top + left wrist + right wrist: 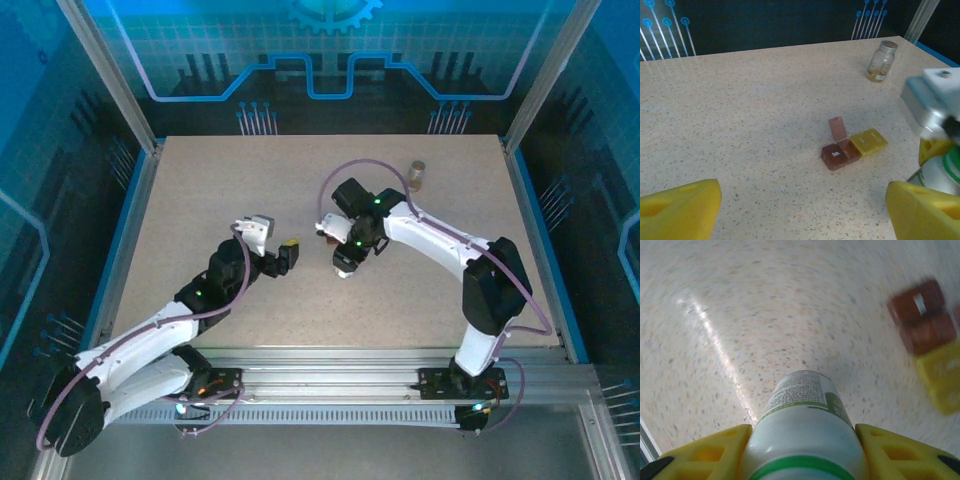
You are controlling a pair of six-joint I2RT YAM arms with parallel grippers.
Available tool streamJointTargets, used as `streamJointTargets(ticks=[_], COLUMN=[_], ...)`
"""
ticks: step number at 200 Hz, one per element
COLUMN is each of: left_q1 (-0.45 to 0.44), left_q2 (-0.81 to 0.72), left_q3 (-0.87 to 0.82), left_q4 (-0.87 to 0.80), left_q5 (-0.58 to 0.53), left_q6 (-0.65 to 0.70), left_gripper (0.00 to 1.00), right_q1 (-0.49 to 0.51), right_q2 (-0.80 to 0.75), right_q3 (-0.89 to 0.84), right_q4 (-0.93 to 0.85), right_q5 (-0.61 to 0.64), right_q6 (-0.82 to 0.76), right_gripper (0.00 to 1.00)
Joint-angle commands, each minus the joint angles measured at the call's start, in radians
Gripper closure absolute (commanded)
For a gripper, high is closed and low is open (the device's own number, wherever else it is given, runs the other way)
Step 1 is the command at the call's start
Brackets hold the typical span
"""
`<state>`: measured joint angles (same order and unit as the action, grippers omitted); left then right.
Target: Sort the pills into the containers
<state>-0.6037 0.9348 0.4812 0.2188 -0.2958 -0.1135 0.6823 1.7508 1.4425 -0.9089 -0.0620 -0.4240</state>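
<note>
Tabletop (200, 200): speckled beige, framed by a blue-lit enclosure; it carries everything below.
Right arm (440, 240): white, arcs from its base at the near edge toward the middle of the tabletop.
Left arm (150, 340): white, reaches from the near left corner toward the middle and ends just left of the right arm's tip.
Right pincer (802, 432): clamped on the white bottle; a yellow finger (715, 452) presses each side of it.
Left pincer (802, 210): apart, with only bare tabletop between its yellow fingertips (682, 210); it faces the two boxes from the near side.
White bottle (805, 405): green-banded, printed label on its side, body pointing away from the right wrist camera; whether it touches the tabletop I cannot tell.
Glass jar (881, 61): clear with a pale lid, upright near the far right of the tabletop, well apart from the boxes; something amber sits in its bottom.
Dark red box (840, 154): on the tabletop near the middle, in front of the left pincer; it has a white mark on top.
Yellow box (868, 141): low and closed, touching the dark red box on its right in the left wrist view.
Flap (837, 128): a reddish translucent lid standing upright at the dark red box's far edge.
</note>
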Motion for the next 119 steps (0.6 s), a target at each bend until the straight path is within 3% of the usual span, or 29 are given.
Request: streamJointTargets(ticks=[1,26,94,119], left_q1=[0.01,0.01,0.017,0.019], left_q2=[-0.027,-0.054,-0.185,-0.178], left_q3=[-0.029,-0.05,-0.131,-0.132], left_q4=[0.042,0.056,0.109,0.115], left_q5=[-0.056,-0.086,-0.21,-0.216], left_q6=[-0.03,-0.041,-0.03,-0.033], left_gripper=[0.13,0.13,0.11,0.11], right_q1=[0.026,-0.015,-0.036,-0.039], right_q2=[-0.029,0.017,0.121,0.137], right_q3=[0.005,0.049,0.057,0.066], right_q4=[-0.075,-0.12,-0.06,-0.089], right_q5=[-0.088,-0.171,-0.138,-0.16], right_q6=[-0.502,-0.757,-0.922,-0.938], right_gripper=[0.58,0.59,0.57,0.44])
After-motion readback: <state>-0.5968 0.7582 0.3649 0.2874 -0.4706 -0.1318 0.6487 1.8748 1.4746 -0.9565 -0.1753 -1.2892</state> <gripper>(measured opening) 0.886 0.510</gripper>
